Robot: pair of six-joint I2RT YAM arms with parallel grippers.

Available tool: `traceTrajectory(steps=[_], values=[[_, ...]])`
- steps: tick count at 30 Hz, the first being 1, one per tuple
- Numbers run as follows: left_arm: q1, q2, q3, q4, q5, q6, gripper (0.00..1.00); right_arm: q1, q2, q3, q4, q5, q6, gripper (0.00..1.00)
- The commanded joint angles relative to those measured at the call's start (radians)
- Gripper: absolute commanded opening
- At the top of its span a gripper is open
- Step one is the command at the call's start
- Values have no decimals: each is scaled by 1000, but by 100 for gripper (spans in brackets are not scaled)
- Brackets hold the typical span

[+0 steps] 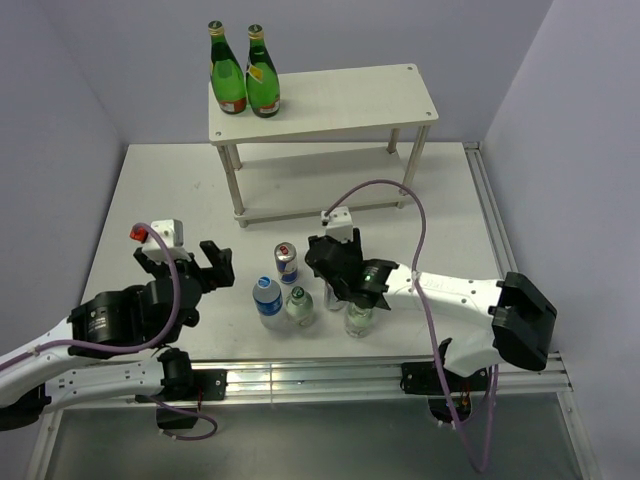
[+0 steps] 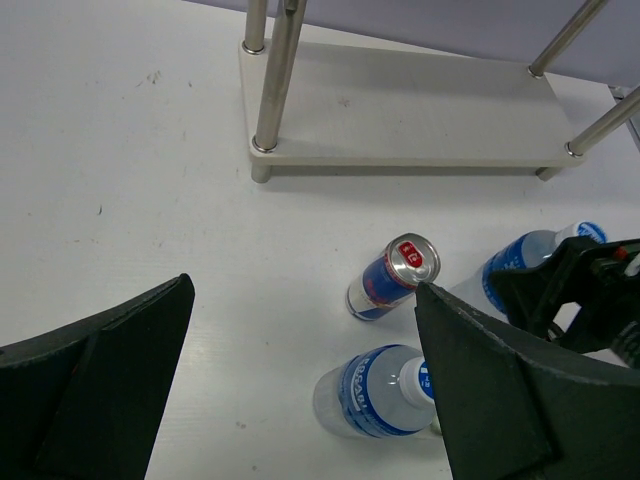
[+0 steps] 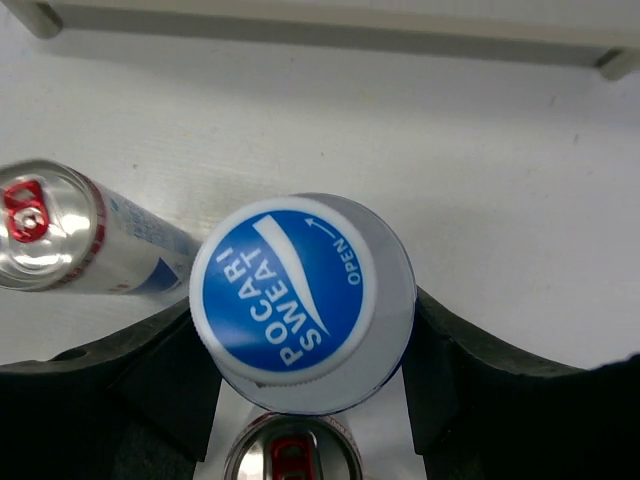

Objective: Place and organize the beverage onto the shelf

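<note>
Six drinks stand bunched toward the middle of the near edge of the surface [image 1: 150,200]. None is on the shelf [image 1: 340,100], which runs along the far edge with two green glass bottles [image 1: 228,85] at the left end of its top board. The right end effector [image 1: 343,272] is grasping the Pocari Sweat bottle [image 3: 285,300]. In the right wrist view its black fingers [image 3: 165,375] press on either side of the bottle's shoulder, just below the blue cap. Whether the base has left the surface I cannot tell.

The step in hand, as I judge it, is carrying this bottle to the shelf. Neighbours crowd it (one can [image 3: 290,455] just beside it on the near side, a blue-silver can [image 1: 286,262] to its left, a green-capped bottle [image 1: 360,318] close under the wrist). A straight vertical lift before any travel looks wise, since a low sideways sweep could topple them. A grip this high lets a tall bottle swing, so it should move slowly. It is best set down upright on the free right part of a board, leaving room alongside for the second water bottle [image 1: 267,300].

The right arm reaches leftward from the near right corner, forearm stretched over the surface, wrist tilted downward. The left end effector [image 2: 300,290] is released, jaws wide apart, hovering over the left part of the surface toward the near edge, apart from the drinks.
</note>
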Motion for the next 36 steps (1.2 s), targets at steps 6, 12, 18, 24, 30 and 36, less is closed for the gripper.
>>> traceTrajectory(steps=[6,12,18,24,30,36], values=[[-5,-21,-15,-26,-28,-22,99,-40,-97,545,-148,138,-250,0],[-3,-22,-17,-28,-29,-25,99,-144,52,967,-293,78,-355,0],[-5,-21,-24,-18,-25,-15,99,-282,288,1469,-522,-25,-405,0],[-5,4,-33,0,-8,8,99,-405,330,1622,-530,-113,-416,0],[-5,53,-32,8,4,17,99,-535,339,1681,-517,-181,-415,0],[-5,59,-33,14,15,23,99,-614,359,1682,-488,-219,-404,0]])
